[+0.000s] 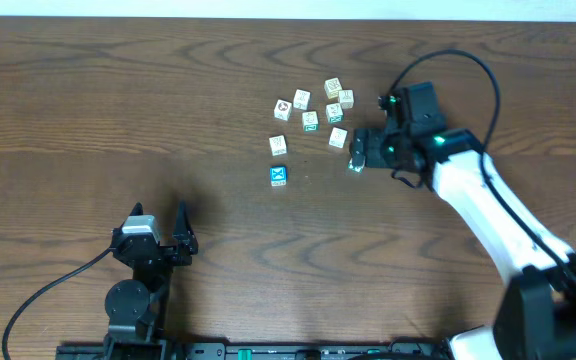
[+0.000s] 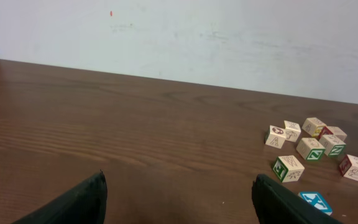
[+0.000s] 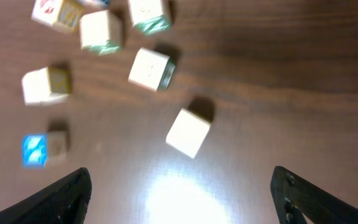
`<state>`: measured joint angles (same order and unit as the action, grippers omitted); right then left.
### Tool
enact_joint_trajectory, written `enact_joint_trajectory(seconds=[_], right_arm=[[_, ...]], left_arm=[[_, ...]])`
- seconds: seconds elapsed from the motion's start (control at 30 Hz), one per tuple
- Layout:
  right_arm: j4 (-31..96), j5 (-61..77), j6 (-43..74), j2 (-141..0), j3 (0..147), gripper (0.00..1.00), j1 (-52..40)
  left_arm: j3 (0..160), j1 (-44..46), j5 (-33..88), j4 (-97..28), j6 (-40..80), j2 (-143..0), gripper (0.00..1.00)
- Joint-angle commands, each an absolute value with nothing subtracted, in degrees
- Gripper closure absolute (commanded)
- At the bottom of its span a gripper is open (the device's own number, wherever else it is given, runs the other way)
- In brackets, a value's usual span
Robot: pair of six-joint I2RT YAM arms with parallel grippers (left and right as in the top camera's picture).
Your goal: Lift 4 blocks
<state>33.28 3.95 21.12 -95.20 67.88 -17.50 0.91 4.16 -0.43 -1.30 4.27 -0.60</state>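
Note:
Small picture cubes lie in a loose cluster at the table's upper middle. A blue-faced block [image 1: 279, 176] [image 2: 316, 202] [image 3: 35, 150] sits nearest the front. A block with a red side [image 2: 355, 167] and a white one with a green side [image 2: 288, 168] lie close behind it. A white block with a red mark [image 1: 282, 110] [image 2: 277, 137] is at the cluster's left. My right gripper [image 1: 354, 152] [image 3: 182, 196] hovers open just right of the cluster, and a pale cube [image 3: 188, 132] [image 1: 338, 137] lies ahead of its jaws with nothing between them. My left gripper [image 1: 158, 218] [image 2: 179, 199] stands open and empty near the front.
Other pale cubes [image 1: 333, 88] [image 1: 310, 120] crowd the back of the cluster. A white wall [image 2: 229, 37] rises behind the table's far edge. The right arm's white link [image 1: 478, 200] stretches from the front right corner. Bright glare [image 3: 185, 199] lies on the wood under the right gripper.

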Motion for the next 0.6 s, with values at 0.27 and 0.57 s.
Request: enact_joint_trajectory(seconds=[0.27,0.57], right_arm=[[27.5,-4.8,39.7,-107.4,70.9,0.17,-21.9],[26.7,-6.7,42.8,-111.4,70.9,0.38,-22.6]], left_arm=[[0.2,3.8,-2.8,-4.0,4.3,-0.2,0.25],[0.2,3.8,-2.8,-4.0,4.3,-0.2,0.25]])
